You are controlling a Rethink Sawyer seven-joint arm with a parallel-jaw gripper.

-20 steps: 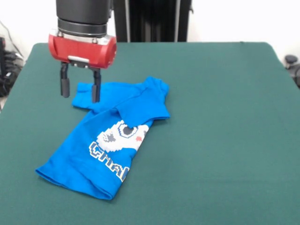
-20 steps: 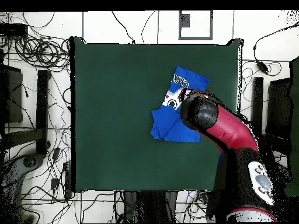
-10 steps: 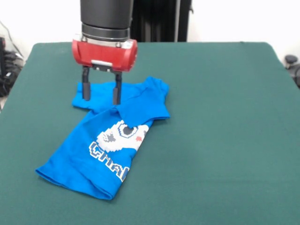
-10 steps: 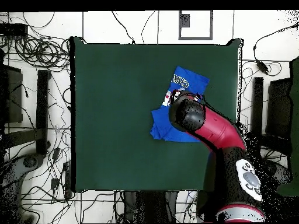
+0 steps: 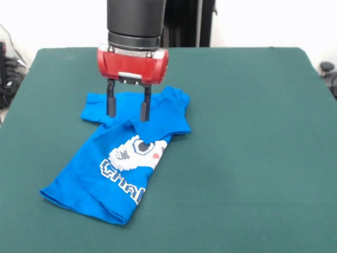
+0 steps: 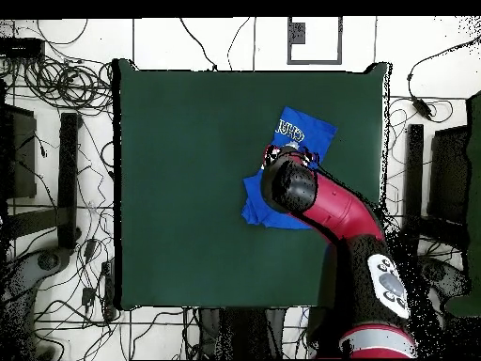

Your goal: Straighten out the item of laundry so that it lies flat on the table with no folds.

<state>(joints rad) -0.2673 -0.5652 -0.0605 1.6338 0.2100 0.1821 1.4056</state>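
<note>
The bright blue T-shirt, the item of laundry (image 5: 113, 168), lies crumpled on the dark green table (image 5: 247, 147), folded lengthwise with its top part doubled over and a white cartoon print showing. My gripper (image 5: 127, 108) hangs open well above the folded top part of the shirt, its two black fingers pointing down with nothing between them. Looking straight down, the arm covers most of the shirt; only the shirt's printed end (image 6: 302, 130) and a folded corner stick out.
The shirt lies in the left half of the table in the front view. Cables and stands (image 6: 56, 141) surround the table on the floor.
The gripper has moved to the right in the front view, from over the shirt's left sleeve to over its folded top, staying open. The shirt has not moved.
</note>
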